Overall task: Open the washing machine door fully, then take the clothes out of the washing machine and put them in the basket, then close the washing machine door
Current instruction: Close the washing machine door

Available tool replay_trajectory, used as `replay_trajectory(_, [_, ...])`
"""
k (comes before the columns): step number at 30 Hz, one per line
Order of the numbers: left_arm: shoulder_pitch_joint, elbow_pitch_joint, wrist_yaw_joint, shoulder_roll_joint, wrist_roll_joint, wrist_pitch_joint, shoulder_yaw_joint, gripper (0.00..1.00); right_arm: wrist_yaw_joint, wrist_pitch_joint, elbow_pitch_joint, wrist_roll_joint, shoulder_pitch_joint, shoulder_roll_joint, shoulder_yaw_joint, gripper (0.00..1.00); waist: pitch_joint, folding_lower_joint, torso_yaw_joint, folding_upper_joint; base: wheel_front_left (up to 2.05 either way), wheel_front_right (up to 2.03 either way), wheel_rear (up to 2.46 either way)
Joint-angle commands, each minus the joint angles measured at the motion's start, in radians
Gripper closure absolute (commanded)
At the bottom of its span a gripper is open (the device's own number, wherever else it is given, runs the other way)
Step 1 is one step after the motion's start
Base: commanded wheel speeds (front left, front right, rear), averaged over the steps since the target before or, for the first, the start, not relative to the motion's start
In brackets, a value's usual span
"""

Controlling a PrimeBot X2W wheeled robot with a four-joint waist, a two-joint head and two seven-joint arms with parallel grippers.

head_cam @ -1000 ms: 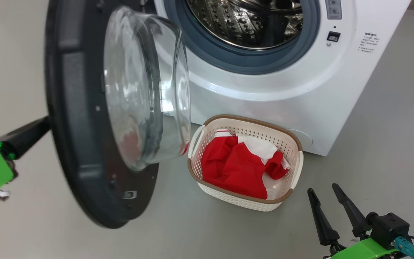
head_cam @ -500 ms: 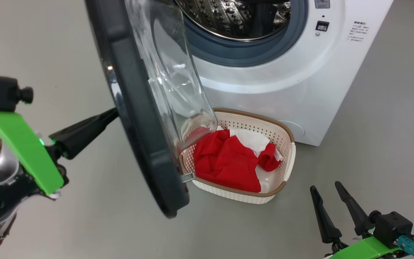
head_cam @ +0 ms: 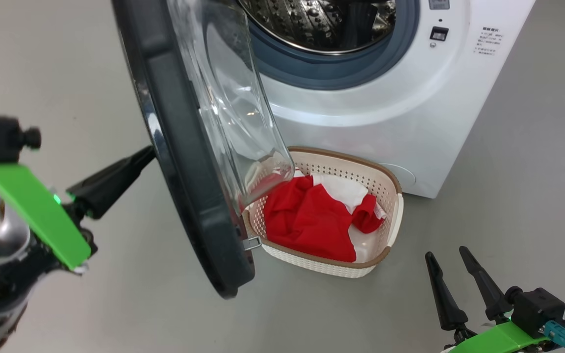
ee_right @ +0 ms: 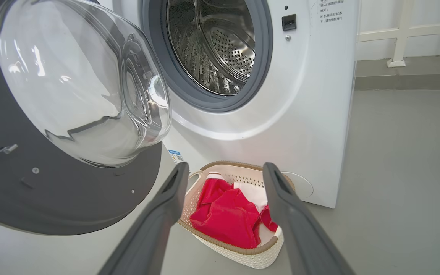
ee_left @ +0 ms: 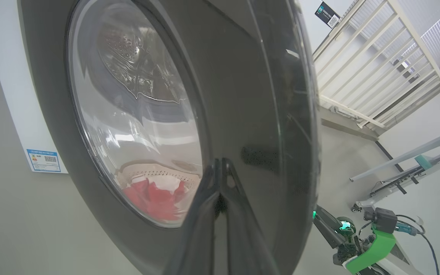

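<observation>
Door, head view: washing machine door (head_cam: pixel 184 162) stands partly swung, seen almost edge-on, glass bowl turned toward the washing machine (head_cam: pixel 361 117).
Left claw, head view: left claw (head_cam: pixel 147 154) has its fingers together, tips against the door's outer face, holding nothing.
Right claw, head view: right claw (head_cam: pixel 447 252) sits low at the right, fingers apart and empty, well apart from the door.
Clothes, head view: clothes (head_cam: pixel 312 220) lie in the basket (head_cam: pixel 390 179), which rests on the floor (head_cam: pixel 518 196) just in front of the machine.
Contact, left wrist view: joined tips touch the glossy black rim just beside the window. Basket and red fabric show through the glass.
Drum, right wrist view: drum (ee_right: pixel 220 49) shows bare steel, with no fabric visible inside.
Clearance, right wrist view: whether the door's lower edge passes clear of the basket's left end, I cannot tell.
Step in hand: closing the door, by my reading. Emptying looks done.
Doing it well: press square to the rim so the tips don't skid on the gloss, and follow the door's arc. Watch the basket's near handle, then finish firmly so the latch hook (head_cam: pixel 251 242) catches.
</observation>
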Motion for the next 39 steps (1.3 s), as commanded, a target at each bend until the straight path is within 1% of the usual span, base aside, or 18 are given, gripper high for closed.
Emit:
replay_trajectory(1, [0.0,-0.004,-0.007,0.064,0.001,-0.019,0.042,1.0,0.006,-0.006,-0.023,-0.006,-0.019,-0.003,0.02,0.0,-0.005,0.0,0.004,-0.0001,0.0,0.0,0.0])
replay_trajectory(4, [0.031,0.017,-0.007,0.065,-0.001,-0.067,0.03,1.0,0.006,-0.006,-0.022,-0.005,-0.013,-0.004,0.025,0.0,-0.016,0.0,0.013,-0.0001,0.0,0.0,0.0])
replay_trajectory(5, [0.042,0.025,-0.007,0.067,-0.001,-0.084,0.026,0.98,0.006,-0.006,-0.022,-0.005,-0.011,-0.004,0.027,0.0,-0.018,0.0,0.015,-0.0001,0.0,0.0,0.0])
replay_trajectory(10, [0.104,0.067,-0.007,0.068,-0.013,-0.161,0.007,0.59,0.006,-0.006,-0.018,-0.002,-0.005,-0.005,0.03,0.0,-0.031,0.0,0.025,-0.0001,0.0,0.0,0.0])
replay_trajectory(11, [0.118,0.073,-0.007,0.068,-0.018,-0.173,0.003,0.54,0.006,-0.006,-0.018,-0.001,-0.004,-0.006,0.03,0.0,-0.033,0.0,0.027,-0.0001,0.0,0.0,0.0])
replay_trajectory(12, [0.132,0.081,-0.007,0.069,-0.02,-0.187,-0.001,0.42,0.006,-0.006,-0.018,-0.001,-0.003,-0.007,0.031,0.0,-0.035,0.0,0.029,-0.0001,0.0,0.0,0.0])
replay_trajectory(14, [0.159,0.097,-0.007,0.066,-0.026,-0.217,-0.006,0.15,0.006,-0.006,-0.017,-0.001,-0.001,-0.008,0.033,0.0,-0.039,0.0,0.033,-0.0001,0.0,0.0,0.0])
replay_trajectory(15, [0.172,0.106,-0.007,0.065,-0.028,-0.232,-0.008,0.05,0.006,-0.006,-0.016,-0.001,-0.001,-0.008,0.034,0.0,-0.041,0.0,0.035,-0.0001,0.0,0.0,0.0])
replay_trajectory(16, [0.185,0.115,-0.007,0.063,-0.031,-0.245,-0.012,0.0,0.006,-0.006,-0.015,0.0,-0.001,-0.009,0.035,0.0,-0.044,0.0,0.037,-0.0001,0.0,0.0,0.0])
replay_trajectory(23, [0.26,0.18,-0.007,0.04,-0.056,-0.34,-0.013,0.0,0.006,-0.006,-0.014,0.002,-0.001,-0.015,0.041,0.0,-0.054,0.0,0.049,-0.0001,0.0,0.0,0.0])
replay_trajectory(32, [0.351,0.258,-0.007,-0.032,-0.097,-0.444,0.005,0.0,0.006,-0.006,-0.013,0.003,0.005,-0.017,0.047,0.0,-0.062,0.0,0.055,-0.0001,0.0,0.0,0.0])
replay_trajectory(39, [0.407,0.311,-0.007,-0.081,-0.079,-0.484,0.031,0.0,0.006,-0.006,-0.011,0.009,0.016,-0.025,0.05,0.0,-0.072,0.0,0.051,-0.0001,0.0,0.0,0.0])
